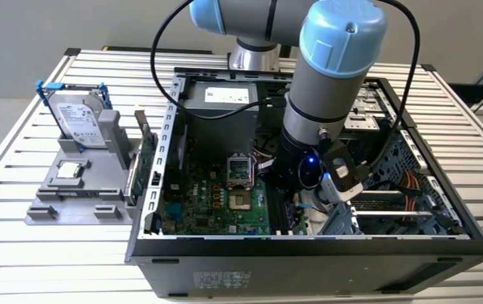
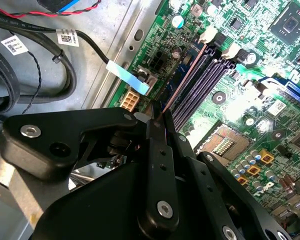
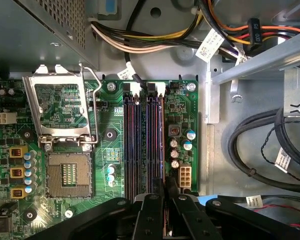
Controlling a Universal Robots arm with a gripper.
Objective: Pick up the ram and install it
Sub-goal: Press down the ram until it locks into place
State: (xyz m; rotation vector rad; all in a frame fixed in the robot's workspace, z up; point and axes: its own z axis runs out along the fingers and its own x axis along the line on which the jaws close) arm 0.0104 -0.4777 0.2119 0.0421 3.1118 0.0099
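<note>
Down inside the open computer case, the gripper has its black fingers drawn in close on the ram, which shows in the second wrist view as a thin edge with a reddish-tan line running away from the fingertips. The stick stands edge-on along the outermost of the memory slots, the one nearest the white power connector; whether it is pressed fully home cannot be told. In the first wrist view the ram lies in line with the dark slots, just beside a row of small capacitors.

Beyond the slots on the green motherboard sits the bare processor socket, and past it the raised metal socket frame. Bundled cables run along the case wall farther on.

Outside the case, on the exterior view's left, a grey fixture on the slatted table holds a silver hard drive with blue trim and a green expansion card standing on edge.
</note>
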